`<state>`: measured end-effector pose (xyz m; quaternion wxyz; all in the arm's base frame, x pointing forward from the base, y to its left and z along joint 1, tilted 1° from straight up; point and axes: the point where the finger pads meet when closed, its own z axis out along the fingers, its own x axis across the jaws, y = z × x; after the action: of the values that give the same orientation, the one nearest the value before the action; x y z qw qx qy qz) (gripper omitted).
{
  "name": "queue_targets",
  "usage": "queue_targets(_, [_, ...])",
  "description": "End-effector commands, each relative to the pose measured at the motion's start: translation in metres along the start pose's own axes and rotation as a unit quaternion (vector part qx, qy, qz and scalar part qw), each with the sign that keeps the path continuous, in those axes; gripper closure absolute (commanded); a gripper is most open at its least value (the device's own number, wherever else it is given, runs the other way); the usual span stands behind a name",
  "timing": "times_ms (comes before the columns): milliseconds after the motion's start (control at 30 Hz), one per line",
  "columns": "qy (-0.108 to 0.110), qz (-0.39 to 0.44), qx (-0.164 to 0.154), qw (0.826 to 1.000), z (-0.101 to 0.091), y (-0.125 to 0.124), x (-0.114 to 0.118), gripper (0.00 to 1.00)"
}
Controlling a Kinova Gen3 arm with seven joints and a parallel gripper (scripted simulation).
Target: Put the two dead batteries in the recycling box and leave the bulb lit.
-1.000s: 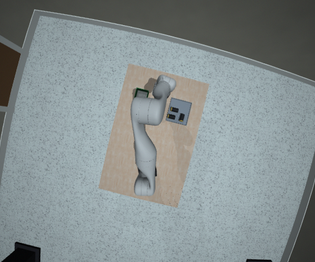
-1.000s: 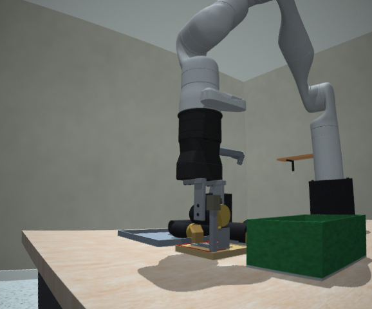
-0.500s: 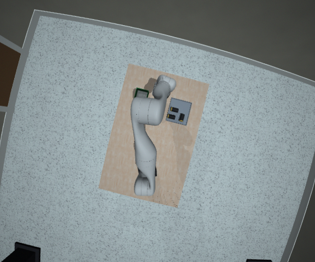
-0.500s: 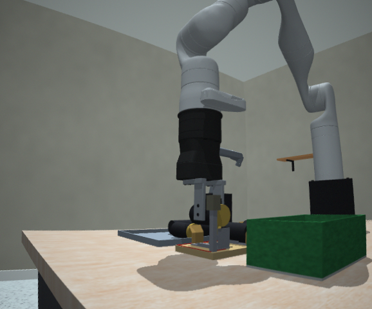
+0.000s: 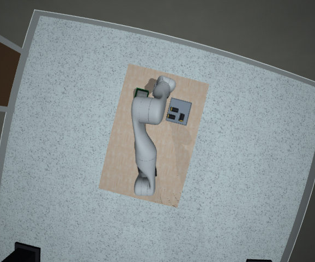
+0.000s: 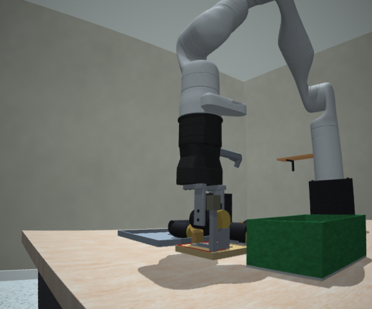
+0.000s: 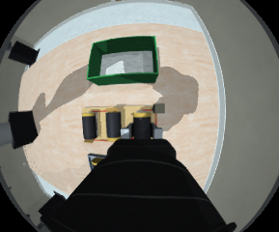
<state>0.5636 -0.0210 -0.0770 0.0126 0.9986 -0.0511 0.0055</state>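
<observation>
We count six batteries in all: three batteries (image 5: pixel 174 109) on one shallow gray tray (image 5: pixel 182 105) (image 6: pixel 139 235) and three black-and-yellow batteries (image 7: pixel 113 125) at one battery holder board (image 6: pixel 212 255) (image 7: pixel 128 117). We also see one green recycling box (image 5: pixel 141 89) (image 6: pixel 286 246) (image 7: pixel 125 79), one wooden-topped table (image 5: pixel 123 141) (image 6: pixel 80 252) (image 7: pixel 71 150), and one orange-brown wall shelf (image 6: pixel 294 157). We find one robot arm (image 5: pixel 145 146) (image 6: pixel 206 33) and one gripper (image 6: pixel 209 219) (image 7: pixel 142 128) with two fingers (image 6: pixel 199 212).

Place: a bare, lab-like robot room; exact kind cannot be told
Desk: pale wood (image 5: pixel 121 141) (image 6: pixel 112 269) (image 7: pixel 67 87), robot arm (image 5: pixel 145 146) (image 6: pixel 201 80) mounted on it
Floor: speckled pale blue (image 5: pixel 236 169) (image 6: pixel 6 292)
Walls: plain grey (image 6: pixel 96 132) (image 7: pixel 255 116)
</observation>
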Motion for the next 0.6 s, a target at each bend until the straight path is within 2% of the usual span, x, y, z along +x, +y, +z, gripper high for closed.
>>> queue_targets(0, [0.003, -0.005, 0.001, 1.000, 0.007, 0.000, 0.002, 0.43])
queue_targets(167, [0.003, -0.005, 0.001, 1.000, 0.016, 0.000, 0.002, 0.43])
queue_targets(567, [0.003, -0.005, 0.001, 1.000, 0.024, -0.001, 0.002, 0.43])
